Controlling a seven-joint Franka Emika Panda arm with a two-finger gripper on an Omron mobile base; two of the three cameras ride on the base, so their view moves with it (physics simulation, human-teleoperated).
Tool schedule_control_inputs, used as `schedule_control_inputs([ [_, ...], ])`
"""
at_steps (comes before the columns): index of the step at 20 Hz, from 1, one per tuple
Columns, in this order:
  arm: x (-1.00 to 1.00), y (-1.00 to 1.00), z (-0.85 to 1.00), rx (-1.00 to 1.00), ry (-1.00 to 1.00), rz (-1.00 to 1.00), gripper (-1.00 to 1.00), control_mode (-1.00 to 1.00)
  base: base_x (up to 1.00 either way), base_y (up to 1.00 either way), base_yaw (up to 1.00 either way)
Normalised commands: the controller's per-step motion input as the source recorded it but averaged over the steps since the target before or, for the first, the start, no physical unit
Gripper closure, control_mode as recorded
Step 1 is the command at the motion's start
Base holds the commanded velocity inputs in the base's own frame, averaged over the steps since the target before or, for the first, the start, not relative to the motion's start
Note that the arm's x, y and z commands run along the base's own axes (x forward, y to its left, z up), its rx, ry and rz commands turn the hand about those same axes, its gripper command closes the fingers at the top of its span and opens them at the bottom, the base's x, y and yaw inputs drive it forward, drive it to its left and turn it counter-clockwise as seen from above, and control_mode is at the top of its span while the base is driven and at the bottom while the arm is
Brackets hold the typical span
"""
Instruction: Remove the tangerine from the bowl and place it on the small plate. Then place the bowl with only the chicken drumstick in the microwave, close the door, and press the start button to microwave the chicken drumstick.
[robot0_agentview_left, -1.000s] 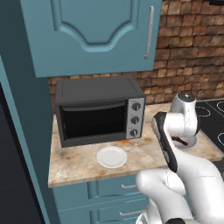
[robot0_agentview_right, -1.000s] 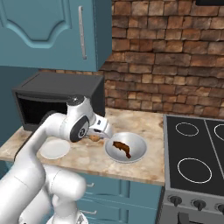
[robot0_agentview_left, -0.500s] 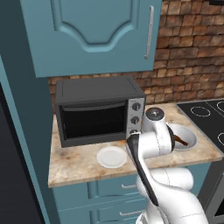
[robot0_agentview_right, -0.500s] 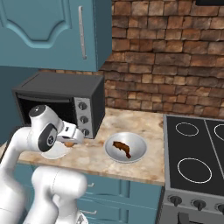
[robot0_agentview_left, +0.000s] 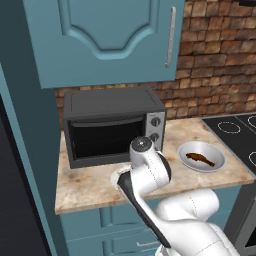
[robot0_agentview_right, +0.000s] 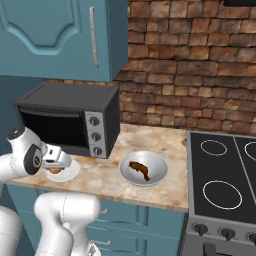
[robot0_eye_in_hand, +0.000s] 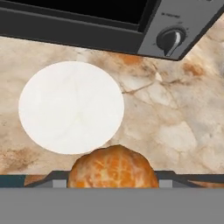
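My gripper (robot0_eye_in_hand: 113, 176) is shut on the tangerine (robot0_eye_in_hand: 113, 168), an orange ball that sits between the fingers at the bottom of the hand view. Just beyond it lies the small plate (robot0_eye_in_hand: 70, 107), flat, white and bare. From the right base view the gripper (robot0_agentview_right: 56, 167) holds the tangerine (robot0_agentview_right: 55, 170) low over the near part of the small plate (robot0_agentview_right: 69, 173). To the right stands the bowl (robot0_agentview_right: 155, 176) with the chicken drumstick (robot0_agentview_right: 139, 170) in it, also seen as the bowl (robot0_agentview_left: 212, 165) with the drumstick (robot0_agentview_left: 200, 158). The microwave and its door are out of view.
A dark grey toaster oven (robot0_agentview_right: 70, 117) with knobs stands right behind the plate. A black stove top (robot0_agentview_right: 225, 175) lies to the right of the bowl. Blue cabinets (robot0_agentview_left: 110, 35) hang above the counter. The counter's front edge runs close to the plate.
The arm has swung left from beside the bowl to over the small plate, carrying the tangerine. The bowl with the drumstick has stayed in place.
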Motion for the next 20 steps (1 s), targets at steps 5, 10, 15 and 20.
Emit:
schedule_control_inputs([
  [5,0.37,0.39,-0.36,0.00,0.07,0.13,1.00,-1.00,0.00,0.00,0.00],
  [10,0.55,0.09,-0.33,0.00,0.08,0.11,1.00,-1.00,0.00,0.00,0.00],
  [15,0.35,0.15,-0.32,0.00,0.11,0.07,1.00,-1.00,0.00,0.00,0.00],
  [20,0.39,0.06,-0.21,0.00,0.14,0.01,-1.00,-1.00,0.00,0.00,0.00],
])
